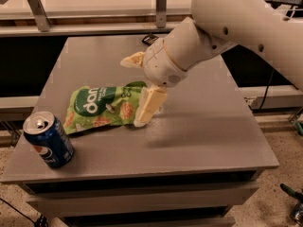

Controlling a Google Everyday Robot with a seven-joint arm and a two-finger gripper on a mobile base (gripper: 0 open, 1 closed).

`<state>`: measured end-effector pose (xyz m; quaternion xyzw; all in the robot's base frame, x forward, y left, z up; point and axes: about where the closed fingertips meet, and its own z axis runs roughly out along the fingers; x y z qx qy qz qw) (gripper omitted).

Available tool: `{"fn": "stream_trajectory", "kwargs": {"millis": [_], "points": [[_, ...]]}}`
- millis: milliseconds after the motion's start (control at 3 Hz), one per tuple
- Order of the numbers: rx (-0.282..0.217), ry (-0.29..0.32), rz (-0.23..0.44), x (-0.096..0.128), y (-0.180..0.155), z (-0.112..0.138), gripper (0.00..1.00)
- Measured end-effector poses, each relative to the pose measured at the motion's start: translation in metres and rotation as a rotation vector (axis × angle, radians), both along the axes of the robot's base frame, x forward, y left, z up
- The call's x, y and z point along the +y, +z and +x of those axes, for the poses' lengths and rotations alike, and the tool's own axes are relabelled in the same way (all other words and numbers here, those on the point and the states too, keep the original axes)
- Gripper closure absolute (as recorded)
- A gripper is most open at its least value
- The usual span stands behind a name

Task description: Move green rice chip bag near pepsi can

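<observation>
While the bag (102,109) lay flat on the bench (213,126), its long axis ran straight away from the can (47,140), rising up and to the right of it. The logo end pointed toward the can, and the other end reached the tool (132,91). The can stood upright. The bag's near end sat just beside it; whether the two touched could not be told.

The tool was on the side of the bag away from the can, with the white arm sloping off farther still in that direction. Its two fingers were spread wide. One finger (150,105) crossed the bag's far end, and the other was held clear above the bench, farther back from the can. They were holding nothing, and the bag looked free.

Judged from this, the placing seemed as good as done. The coming move turned on that shared line: can, bag and tool lay in a row. A retreat would best go up and away from the can, so the lower finger would not drag the bag back. Any push toward the can would risk knocking it over.
</observation>
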<state>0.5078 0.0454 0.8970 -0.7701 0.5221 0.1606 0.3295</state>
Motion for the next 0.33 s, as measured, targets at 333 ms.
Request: {"fn": "stream_trajectory", "kwargs": {"millis": [333], "points": [[0.000, 0.000, 0.000, 0.0000, 0.0000, 0.0000, 0.00]]}}
